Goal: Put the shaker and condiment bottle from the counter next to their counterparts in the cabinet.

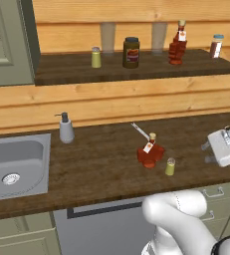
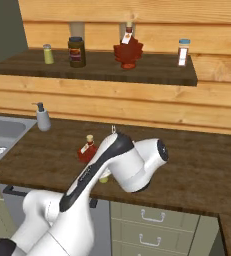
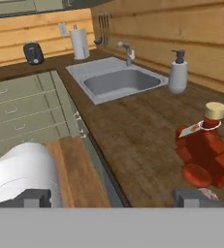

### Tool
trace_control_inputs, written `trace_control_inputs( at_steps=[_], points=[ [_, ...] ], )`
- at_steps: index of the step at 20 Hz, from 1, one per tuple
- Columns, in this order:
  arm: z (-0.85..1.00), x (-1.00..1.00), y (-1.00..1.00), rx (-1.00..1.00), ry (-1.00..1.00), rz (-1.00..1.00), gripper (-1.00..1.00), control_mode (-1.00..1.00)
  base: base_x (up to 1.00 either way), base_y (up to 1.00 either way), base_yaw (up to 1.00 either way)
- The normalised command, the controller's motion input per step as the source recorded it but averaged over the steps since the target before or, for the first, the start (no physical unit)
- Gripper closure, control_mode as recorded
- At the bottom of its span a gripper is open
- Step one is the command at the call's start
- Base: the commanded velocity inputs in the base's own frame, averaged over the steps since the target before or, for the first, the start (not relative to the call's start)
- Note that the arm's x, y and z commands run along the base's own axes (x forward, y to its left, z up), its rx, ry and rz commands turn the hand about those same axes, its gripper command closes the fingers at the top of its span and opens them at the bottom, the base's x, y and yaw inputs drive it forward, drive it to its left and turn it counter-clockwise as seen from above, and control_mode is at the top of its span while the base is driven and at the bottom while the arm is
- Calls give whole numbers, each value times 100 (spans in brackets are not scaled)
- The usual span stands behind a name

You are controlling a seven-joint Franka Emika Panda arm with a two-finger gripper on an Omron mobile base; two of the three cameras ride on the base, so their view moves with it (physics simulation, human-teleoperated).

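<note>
The red ridged condiment bottle stands on the dark wooden counter, with the small yellow-green shaker just to its right. My gripper hangs open to their right, clear of both, fingers pointing toward them. In the hand view the condiment bottle sits beyond the right fingertip, outside the jaws, which hold nothing. In the cabinet stand their counterparts: a matching shaker at the left and a matching red bottle. From the right base my arm hides most of the counter shaker.
A dark brown jar and a reddish-brown shaker share the cabinet floor. The grey-green door at left is shut. A grey soap dispenser stands beside the steel sink. A thin pale stick lies behind the bottle.
</note>
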Motion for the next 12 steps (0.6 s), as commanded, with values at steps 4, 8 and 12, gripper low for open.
trace_control_inputs(
  at_steps=[4, 8, 12],
  points=[
    [-87, 3, 61, 0, 8, 1, -100, -100, 0, 0, 0],
    [-76, 19, 58, -4, 0, 0, -100, -100, 0, 0, 0],
    [-8, 26, 5, -1, -6, -12, -100, -100, 0, 0, 0]
  ],
)
